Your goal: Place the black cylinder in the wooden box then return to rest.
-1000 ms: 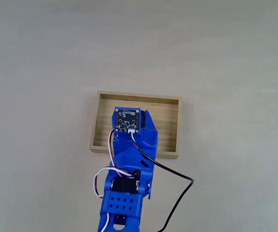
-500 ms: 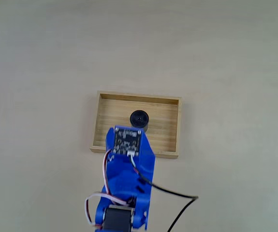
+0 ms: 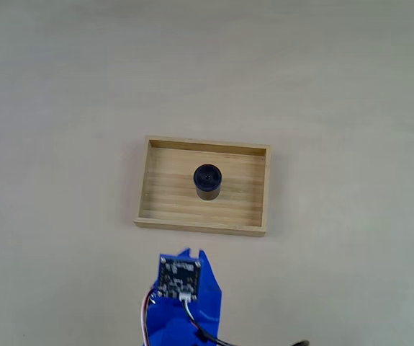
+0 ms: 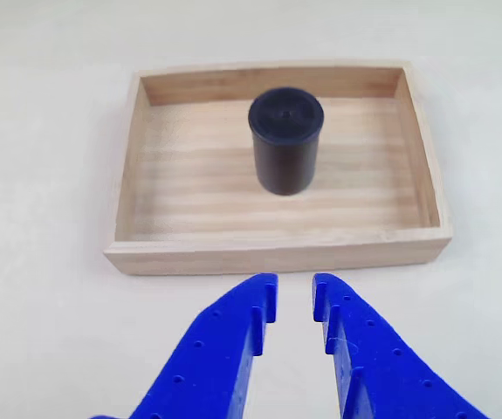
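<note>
Inside the wooden box (image 4: pixel 277 227) the black cylinder (image 4: pixel 285 140) stands upright, prob. light, rigid, slick; grip its sides. Gripper (image 4: pixel 294 297) empty, fingers w/ narrow gap.

Table (image 3: pixel 351 86): pale beige, matte, plain surface running to every edge in the fixed view and in the other view (image 4: pixel 41 52).

Wooden box (image 3: pixel 143 184): shallow light-wood tray with low walls, resting flat on the table near the middle in the fixed view, long sides running left to right. In the other view its near wall (image 4: pixel 277 255) lies just beyond my fingertips, with bare table between us.
</note>
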`<state>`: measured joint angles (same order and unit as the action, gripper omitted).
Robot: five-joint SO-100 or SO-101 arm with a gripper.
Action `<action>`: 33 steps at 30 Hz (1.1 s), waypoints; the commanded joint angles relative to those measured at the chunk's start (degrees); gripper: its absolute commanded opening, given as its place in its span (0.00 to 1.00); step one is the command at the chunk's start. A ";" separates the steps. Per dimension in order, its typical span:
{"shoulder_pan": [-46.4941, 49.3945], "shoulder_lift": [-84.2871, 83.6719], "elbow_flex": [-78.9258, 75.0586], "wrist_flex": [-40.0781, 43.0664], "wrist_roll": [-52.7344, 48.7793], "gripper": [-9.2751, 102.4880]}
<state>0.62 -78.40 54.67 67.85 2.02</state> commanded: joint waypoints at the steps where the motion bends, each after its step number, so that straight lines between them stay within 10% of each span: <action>1: 1.49 -7.03 1.76 4.04 -1.23 0.08; 33: 2.02 -20.30 33.22 12.13 -4.48 0.08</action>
<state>1.85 -98.17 88.15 79.28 -2.20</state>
